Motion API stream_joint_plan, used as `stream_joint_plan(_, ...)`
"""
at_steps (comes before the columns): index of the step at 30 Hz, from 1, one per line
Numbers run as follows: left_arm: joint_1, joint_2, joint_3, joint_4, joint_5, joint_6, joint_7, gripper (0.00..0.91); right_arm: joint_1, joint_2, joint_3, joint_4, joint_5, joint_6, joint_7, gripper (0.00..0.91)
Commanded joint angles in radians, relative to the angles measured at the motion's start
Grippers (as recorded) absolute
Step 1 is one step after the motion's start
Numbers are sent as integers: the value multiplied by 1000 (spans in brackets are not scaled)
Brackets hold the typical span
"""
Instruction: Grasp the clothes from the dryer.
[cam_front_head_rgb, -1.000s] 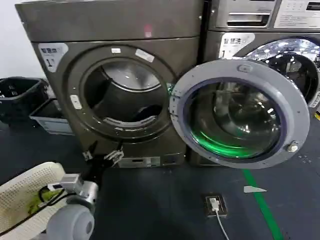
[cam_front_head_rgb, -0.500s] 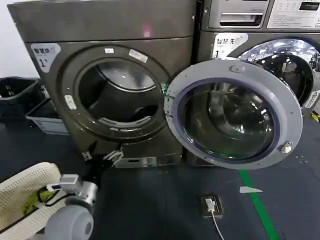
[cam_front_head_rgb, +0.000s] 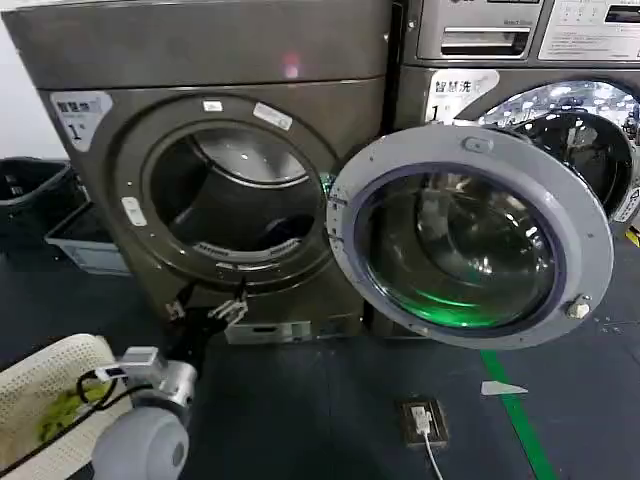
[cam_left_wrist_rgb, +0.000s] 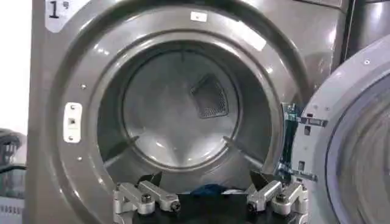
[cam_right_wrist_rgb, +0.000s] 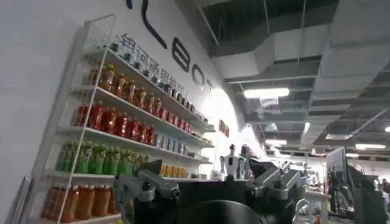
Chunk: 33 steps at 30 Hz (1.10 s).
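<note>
Dryer (cam_front_head_rgb: 200, 150) is sitting larger and further left in the head view than half a second ago, so the view is closing in; the left tool (cam_front_head_rgb: 207, 310) is keeping its spot low in front of the machine.

Left tool is hanging below the porthole rim, near the bottom front panel, fingers (cam_left_wrist_rgb: 149, 196) spread apart with nothing between them. In the left wrist view the tool (cam_left_wrist_rgb: 210, 201) is pointing straight into the drum.

Clothes (cam_left_wrist_rgb: 209, 189): a sliver of dark blue fabric is showing at the bottom of the drum, just past the lip, between the two fingers in that view. In the head view a dark lump (cam_front_head_rgb: 285, 228) is lying at the lower right of the drum.

Door (cam_front_head_rgb: 470, 235) is standing swung open to the right, covering part of the neighbouring machine (cam_front_head_rgb: 560, 80).

Right tool (cam_right_wrist_rgb: 210, 189) is pointing off at a drinks shelf (cam_right_wrist_rgb: 116, 122) and the ceiling, fingers apart, empty.

White mesh basket (cam_front_head_rgb: 45, 395) is sitting on the floor beside the left arm.
</note>
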Motion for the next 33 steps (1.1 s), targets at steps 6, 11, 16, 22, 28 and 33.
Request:
stream_joint_plan(6, -3, -1, 2, 2, -1, -1, 2, 907, -1, 7, -3, 2, 0, 11, -4, 907)
stream_joint_plan(11, -1, -1, 2, 3, 0, -3, 2, 907, -1, 8, -2, 3, 1, 12, -5, 907)
stream_joint_plan(16, -4, -2, 3, 3, -1, -2, 3, 907, -3, 7, 2, 0, 2, 11, -4, 907)
stream_joint_plan(22, -1, 2, 6, 4, -1, -2, 3, 907, -2, 8, -2, 1, 4, 20, -3, 907)
stream_joint_plan(28, 3, 7, 2, 1, -1, -3, 3, 907, 0, 9, -8, 6, 3, 20, -4, 907)
stream_joint_plan(33, 6, 6, 2, -1, 0, -2, 3, 907, 3, 11, -14, 8, 2, 21, -5, 907)
